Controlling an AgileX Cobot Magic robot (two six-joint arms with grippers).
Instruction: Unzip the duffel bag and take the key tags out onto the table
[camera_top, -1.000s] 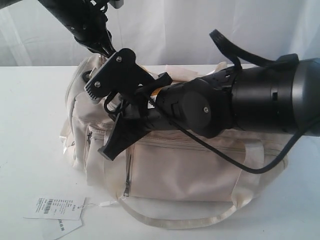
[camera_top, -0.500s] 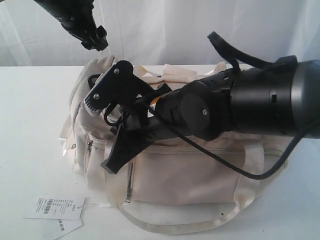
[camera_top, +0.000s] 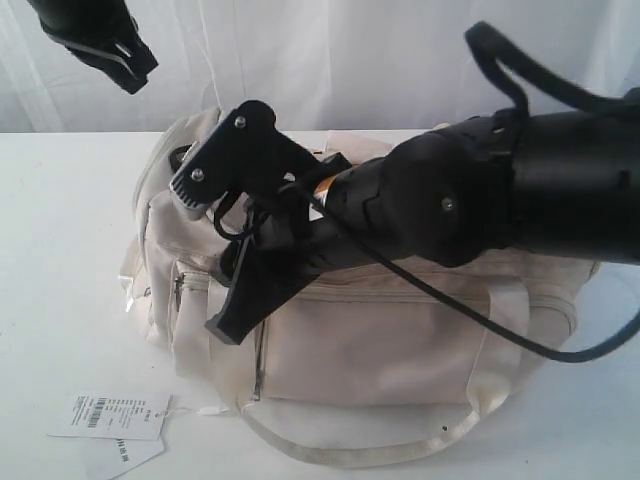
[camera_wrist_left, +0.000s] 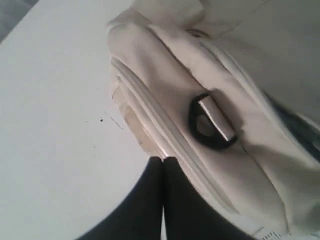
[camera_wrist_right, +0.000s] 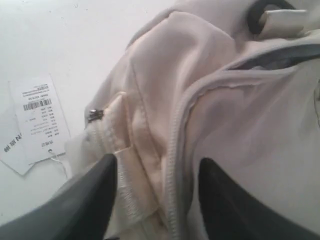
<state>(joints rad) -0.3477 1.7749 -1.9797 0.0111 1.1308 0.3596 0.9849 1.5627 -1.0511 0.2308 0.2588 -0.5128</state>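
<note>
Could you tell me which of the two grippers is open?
The right gripper, its jaws spread over the duffel bag; the left gripper is shut, clear of the bag.

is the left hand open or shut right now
Shut. In the left wrist view the left hand's two dark fingers meet with no gap and nothing between them, clear of the bag.

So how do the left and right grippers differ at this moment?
The left gripper has its jaws shut; the right gripper has them spread wide. The left gripper hangs in the air, clear of the duffel bag; the right gripper is down at the bag's end with fabric between its jaws. Both are black.
</note>
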